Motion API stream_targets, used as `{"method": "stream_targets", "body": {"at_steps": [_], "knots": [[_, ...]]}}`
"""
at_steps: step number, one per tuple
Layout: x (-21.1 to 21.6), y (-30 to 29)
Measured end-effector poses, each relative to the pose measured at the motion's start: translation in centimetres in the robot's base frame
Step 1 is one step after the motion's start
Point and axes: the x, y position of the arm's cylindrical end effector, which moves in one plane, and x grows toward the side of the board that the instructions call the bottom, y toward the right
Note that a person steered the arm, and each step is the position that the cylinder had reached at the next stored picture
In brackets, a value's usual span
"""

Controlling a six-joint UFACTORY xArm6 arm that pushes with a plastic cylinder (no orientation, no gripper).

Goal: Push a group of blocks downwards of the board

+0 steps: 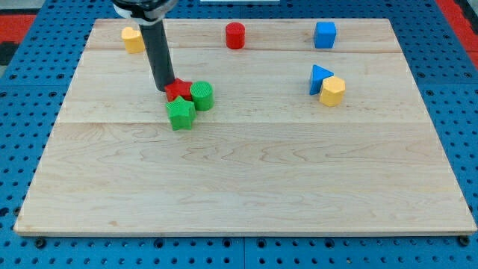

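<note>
My tip (163, 90), a bare rod with no pincer and holding nothing, touched the red block (178, 90) at upper left of centre, beside the green cylinder (202, 96) and green star (180, 113). Pushing straight down-frame, centred behind the cluster, would likely keep them together.

Rod's upper part cut off by the view's top edge. My tip (163, 90) covers the left side of the red block (179, 90); its shape can be made out as a star. Tabletop (299, 187) fully in view.
</note>
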Motion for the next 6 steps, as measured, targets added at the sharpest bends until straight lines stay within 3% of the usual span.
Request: {"method": "stream_targets", "body": {"at_steps": [3, 6], "knots": [[8.3, 2.6], [4.4, 0.2]]}}
